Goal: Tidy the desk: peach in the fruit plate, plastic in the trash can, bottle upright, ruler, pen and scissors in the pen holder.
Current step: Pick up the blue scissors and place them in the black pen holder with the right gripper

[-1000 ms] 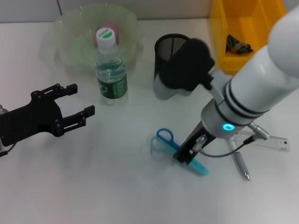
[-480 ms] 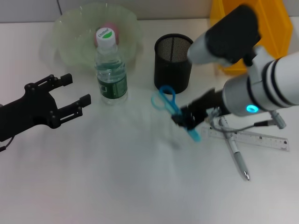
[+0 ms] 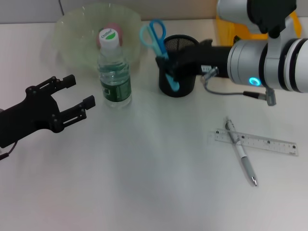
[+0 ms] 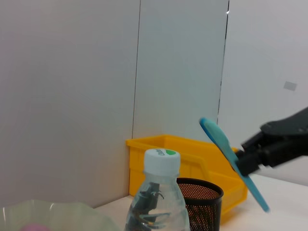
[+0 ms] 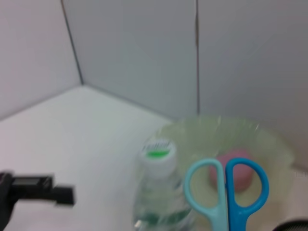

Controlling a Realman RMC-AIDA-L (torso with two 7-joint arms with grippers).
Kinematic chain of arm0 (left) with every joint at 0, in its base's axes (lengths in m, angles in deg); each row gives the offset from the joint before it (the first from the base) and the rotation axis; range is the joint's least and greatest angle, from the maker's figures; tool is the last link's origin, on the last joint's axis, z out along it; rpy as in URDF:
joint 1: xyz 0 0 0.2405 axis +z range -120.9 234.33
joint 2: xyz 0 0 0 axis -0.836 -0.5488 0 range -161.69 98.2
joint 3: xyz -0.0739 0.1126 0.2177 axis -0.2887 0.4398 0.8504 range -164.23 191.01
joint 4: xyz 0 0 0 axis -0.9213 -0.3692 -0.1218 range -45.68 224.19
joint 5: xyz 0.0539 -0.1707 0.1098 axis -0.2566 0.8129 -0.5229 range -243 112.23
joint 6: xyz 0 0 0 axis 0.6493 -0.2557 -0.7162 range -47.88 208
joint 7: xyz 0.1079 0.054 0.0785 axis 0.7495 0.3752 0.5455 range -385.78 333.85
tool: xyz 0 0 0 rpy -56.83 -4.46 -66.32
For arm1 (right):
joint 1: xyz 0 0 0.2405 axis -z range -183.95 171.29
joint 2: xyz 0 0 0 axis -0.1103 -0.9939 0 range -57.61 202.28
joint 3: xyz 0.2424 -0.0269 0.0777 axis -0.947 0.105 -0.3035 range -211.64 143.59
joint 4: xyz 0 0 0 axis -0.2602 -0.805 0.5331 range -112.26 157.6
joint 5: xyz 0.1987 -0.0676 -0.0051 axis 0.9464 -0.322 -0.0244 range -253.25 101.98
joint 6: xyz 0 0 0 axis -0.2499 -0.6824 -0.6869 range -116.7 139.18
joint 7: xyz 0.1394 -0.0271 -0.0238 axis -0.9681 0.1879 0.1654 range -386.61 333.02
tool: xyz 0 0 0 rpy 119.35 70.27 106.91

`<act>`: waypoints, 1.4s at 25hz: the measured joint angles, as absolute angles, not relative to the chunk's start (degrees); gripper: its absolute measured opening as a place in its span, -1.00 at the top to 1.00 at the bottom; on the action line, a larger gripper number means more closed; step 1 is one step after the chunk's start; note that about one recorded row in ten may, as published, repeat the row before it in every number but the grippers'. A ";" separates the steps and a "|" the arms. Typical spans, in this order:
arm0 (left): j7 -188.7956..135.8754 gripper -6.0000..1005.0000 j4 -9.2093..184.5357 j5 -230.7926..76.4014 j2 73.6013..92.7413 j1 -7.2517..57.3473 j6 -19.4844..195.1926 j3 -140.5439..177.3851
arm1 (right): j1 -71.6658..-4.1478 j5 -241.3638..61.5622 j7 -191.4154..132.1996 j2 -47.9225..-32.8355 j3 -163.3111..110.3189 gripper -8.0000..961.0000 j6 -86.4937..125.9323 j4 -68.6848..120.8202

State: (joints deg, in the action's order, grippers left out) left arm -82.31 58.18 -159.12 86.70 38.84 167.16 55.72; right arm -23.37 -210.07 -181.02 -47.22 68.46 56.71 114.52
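Scissors [image 3: 155, 34], blue-handled: clamped by the blades in the right gripper [image 3: 169, 67], handles up, blade tip pointing down over the near rim of the pen holder [image 3: 178, 65], tilted rather than plumb.

Pen holder, black mesh: stands toward the table's far edge, between the bottle [image 3: 114, 70] and the yellow trash can [image 3: 250, 33].

Handling note: the tip should likely be centred over the opening and the scissors brought nearer upright before release; letting go while the tip is at the rim risks the scissors tipping out or knocking the cup.

Left gripper [image 3: 67, 98]: fingers spread, holding nothing, hovering near the table's left edge.

Bottle: upright, just in front of the fruit plate [image 3: 72, 29], which holds the peach [image 3: 113, 30].

Ruler [image 3: 269, 142] and pen [image 3: 240, 153]: crossed, touching, toward the table's right edge, not yet stowed.
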 joint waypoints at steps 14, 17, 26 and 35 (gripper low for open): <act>-82.68 -0.50 58.86 -158.91 86.76 38.87 168.05 55.49 | -22.25 -210.37 -175.69 -47.18 70.12 0.52 37.13 110.85; -82.71 -0.50 58.86 -158.90 86.76 38.83 168.05 55.48 | -22.24 -210.38 -175.59 -47.19 70.13 0.52 36.92 110.66; -82.56 -0.50 58.84 -158.78 86.64 39.07 167.73 55.39 | -22.61 -210.38 -174.86 -47.07 71.85 0.51 29.06 102.72; -82.41 -0.50 59.72 -158.71 86.64 38.56 167.30 55.40 | -23.67 -210.18 -174.21 -47.03 75.16 0.51 22.66 97.43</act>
State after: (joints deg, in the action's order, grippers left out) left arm -82.41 59.72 -158.71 86.64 38.56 167.30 55.40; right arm -23.67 -210.18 -174.21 -47.03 75.16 22.66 97.43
